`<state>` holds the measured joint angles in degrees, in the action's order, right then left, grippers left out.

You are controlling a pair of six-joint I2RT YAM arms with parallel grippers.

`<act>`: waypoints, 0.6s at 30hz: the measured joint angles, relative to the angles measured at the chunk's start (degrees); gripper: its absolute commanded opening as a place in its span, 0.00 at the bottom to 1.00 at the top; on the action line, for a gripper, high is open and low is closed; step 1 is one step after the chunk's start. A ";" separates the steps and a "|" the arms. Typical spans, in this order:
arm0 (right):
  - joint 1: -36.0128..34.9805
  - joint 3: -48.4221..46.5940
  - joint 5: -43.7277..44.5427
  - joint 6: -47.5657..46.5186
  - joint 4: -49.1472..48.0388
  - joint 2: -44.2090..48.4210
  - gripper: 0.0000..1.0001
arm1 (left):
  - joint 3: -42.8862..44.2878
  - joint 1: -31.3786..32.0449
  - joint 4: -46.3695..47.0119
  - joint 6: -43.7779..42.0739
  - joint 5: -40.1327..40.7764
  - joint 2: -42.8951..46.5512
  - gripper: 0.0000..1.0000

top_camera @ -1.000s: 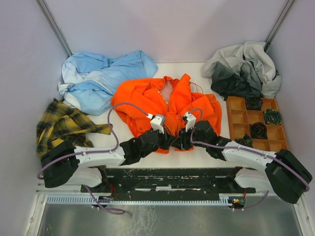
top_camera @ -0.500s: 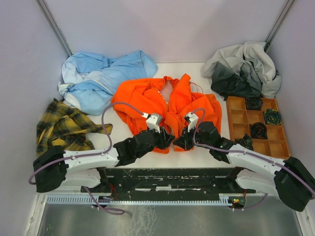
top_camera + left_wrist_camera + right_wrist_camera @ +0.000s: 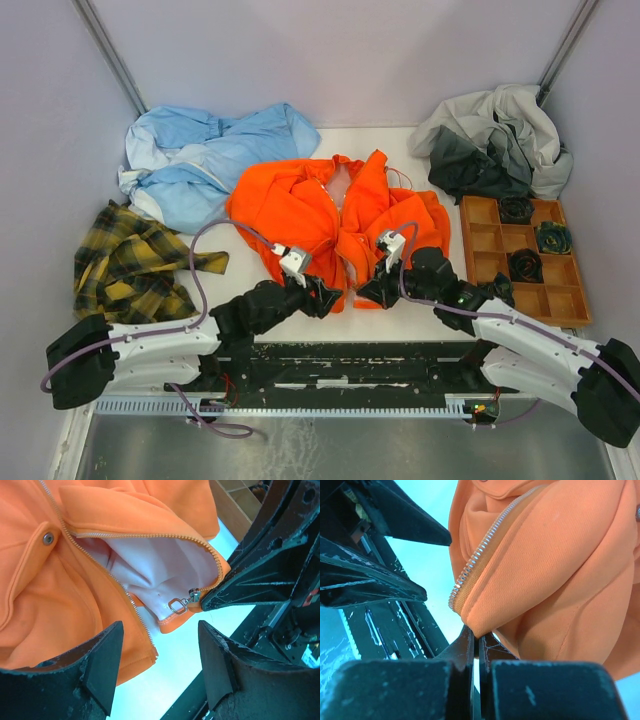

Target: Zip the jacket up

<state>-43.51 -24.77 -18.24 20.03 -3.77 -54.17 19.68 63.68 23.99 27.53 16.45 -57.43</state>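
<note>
Our left end effector [image 3: 160,640] has its fingers [image 3: 102,667] spread apart with nothing between them, and it hovers just short of the near hem of the jacket [image 3: 320,205]. Straight ahead of it the two front edges gape and show the pale pink lining [image 3: 165,565]. The zipper slider [image 3: 192,596], with its metal pull ring, sits at the bottom corner of the flap ahead and to its right.

Our right end effector [image 3: 476,641] is pressed together on that same orange corner. It pinches the hem just below the end of the zipper teeth [image 3: 482,555], and the fabric rises in a fold above its tips. The two end effectors are near each other, and the left one's dark fingers show on the left of the right wrist view.

The jacket lies crumpled and unzipped on the white worktop [image 3: 245,275], spreading away beyond both end effectors. A light blue garment [image 3: 205,160] lies well beyond and to the left of the left end effector. A wooden tray [image 3: 482,240] sits to the right of the right one.
</note>
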 measured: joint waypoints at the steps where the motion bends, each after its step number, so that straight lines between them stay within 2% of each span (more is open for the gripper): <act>1: 0.00 -0.24 -0.57 -0.59 0.35 0.00 0.00 | -0.66 -0.24 0.98 -1.49 -0.81 0.09 0.68; 10: 0.02 -2.29 -5.75 -4.96 2.64 -0.11 0.00 | -2.56 -1.03 9.31 -13.55 -9.03 -2.10 0.67; 14: 0.00 -2.43 -6.73 -6.10 2.73 -0.09 0.00 | -2.27 -1.70 10.86 -16.79 -12.28 -5.70 0.62; 18: 0.00 -2.43 -7.04 -7.17 3.28 0.28 0.00 | -1.16 -2.19 11.37 -18.43 -14.45 -9.29 0.52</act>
<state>-43.51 -27.20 -25.28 12.86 -0.49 -53.89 18.52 61.49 35.35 9.10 2.00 -66.72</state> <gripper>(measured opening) 0.015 0.591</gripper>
